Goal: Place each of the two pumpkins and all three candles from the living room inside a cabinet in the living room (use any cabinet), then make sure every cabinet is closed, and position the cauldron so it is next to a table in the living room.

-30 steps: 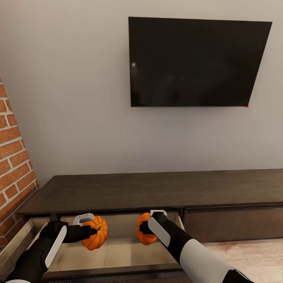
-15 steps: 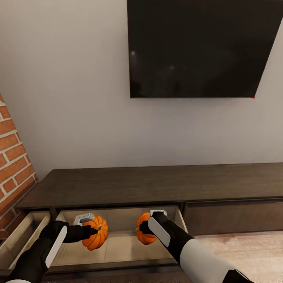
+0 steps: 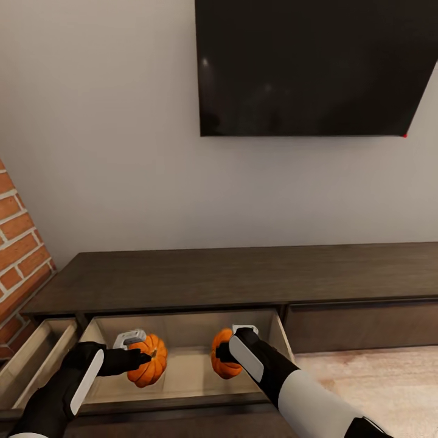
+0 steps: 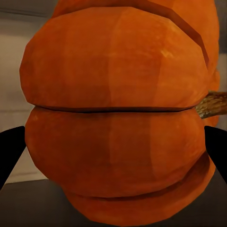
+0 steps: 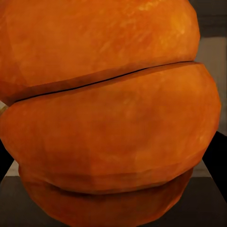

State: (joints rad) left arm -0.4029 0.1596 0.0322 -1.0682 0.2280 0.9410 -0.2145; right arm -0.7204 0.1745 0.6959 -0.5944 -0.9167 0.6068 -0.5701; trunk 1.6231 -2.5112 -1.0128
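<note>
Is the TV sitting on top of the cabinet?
No, the TV hangs on the wall, well above the cabinet.

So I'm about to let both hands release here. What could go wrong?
1. Both pumpkins, left and right, hang above the open drawer's floor; dropped, these round things may roll.
2. The right hand holds its pumpkin near the drawer's right wall, so withdrawing could bump it.
</note>
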